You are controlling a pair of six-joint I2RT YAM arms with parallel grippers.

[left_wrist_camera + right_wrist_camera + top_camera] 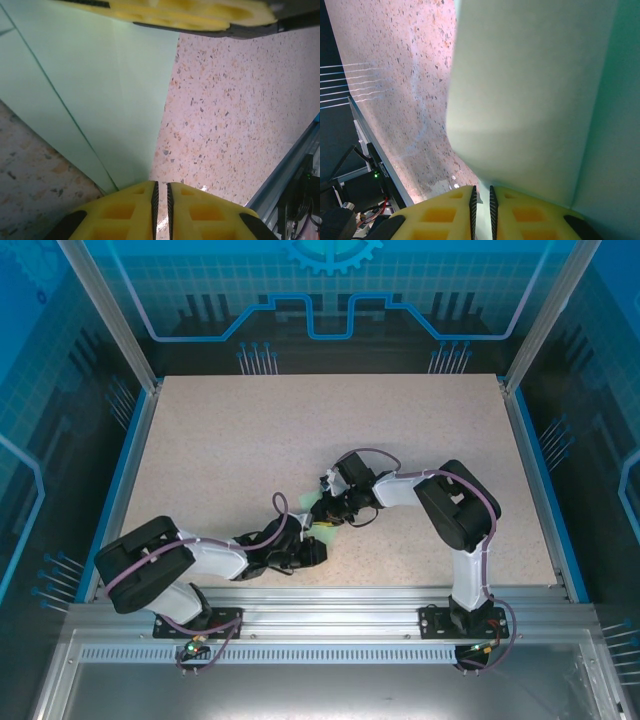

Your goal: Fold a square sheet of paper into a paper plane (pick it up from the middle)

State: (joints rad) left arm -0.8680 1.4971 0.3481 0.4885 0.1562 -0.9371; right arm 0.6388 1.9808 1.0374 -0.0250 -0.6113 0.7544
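1. The tabletop point(250, 440) is a speckled beige slab, with small dark and orange flecks visible in the wrist views.
2. A blue border strip point(122, 475) runs along the tabletop's left side, and a matching one runs along the right.
3. A ribbed aluminium rail point(330, 625) spans the near edge, with a slotted strip point(320, 652) just in front of it and a plain grey metal plate point(300, 690) nearer still.
4. Two slanted metal posts point(105, 310) rise from the far corners.
5. A blue backdrop panel point(330, 300) behind the tabletop carries a grid, angular line art and a gear graphic point(332, 252) at the top.
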